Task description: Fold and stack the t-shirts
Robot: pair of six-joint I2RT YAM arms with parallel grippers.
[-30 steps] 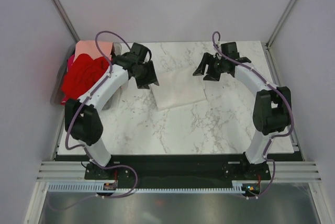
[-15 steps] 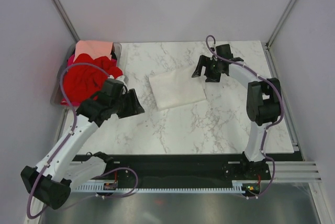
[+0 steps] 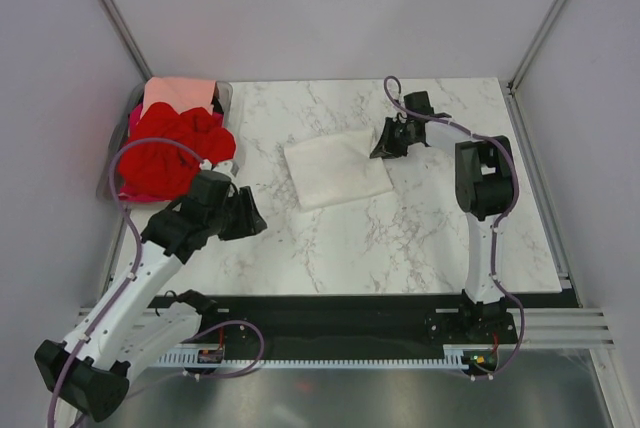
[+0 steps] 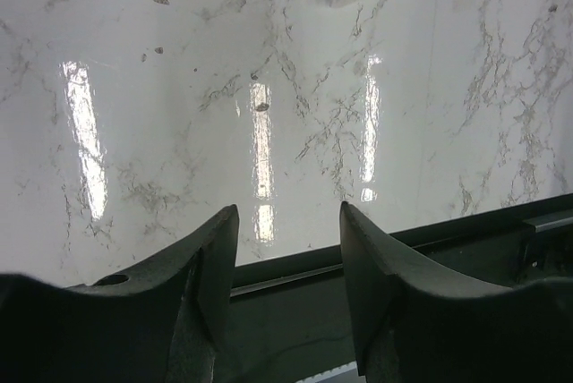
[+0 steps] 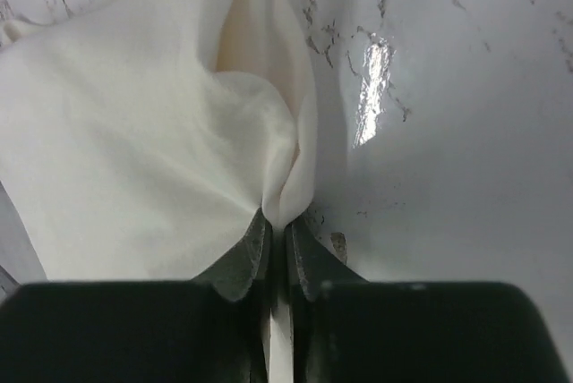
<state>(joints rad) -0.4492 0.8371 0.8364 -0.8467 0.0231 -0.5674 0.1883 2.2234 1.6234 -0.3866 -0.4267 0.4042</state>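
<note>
A folded white tee (image 3: 335, 170) lies mid-table, its long side running left to right. The right claw (image 3: 385, 143) is clenched on its right edge, so the cloth spreads leftward from it. The left claw (image 3: 247, 216), released and empty, hovers over bare table (image 3: 400, 238), nearer the red tees (image 3: 165, 153) heaped far left.

We see a cream-white t-shirt (image 3: 337, 168) folded into a rectangle, lying flat in the middle, its right edge pinched into a ridge. At far left, bright red t-shirts (image 3: 165, 148) lie heaped, with a salmon-pink t-shirt (image 3: 178, 96) behind them.
</note>
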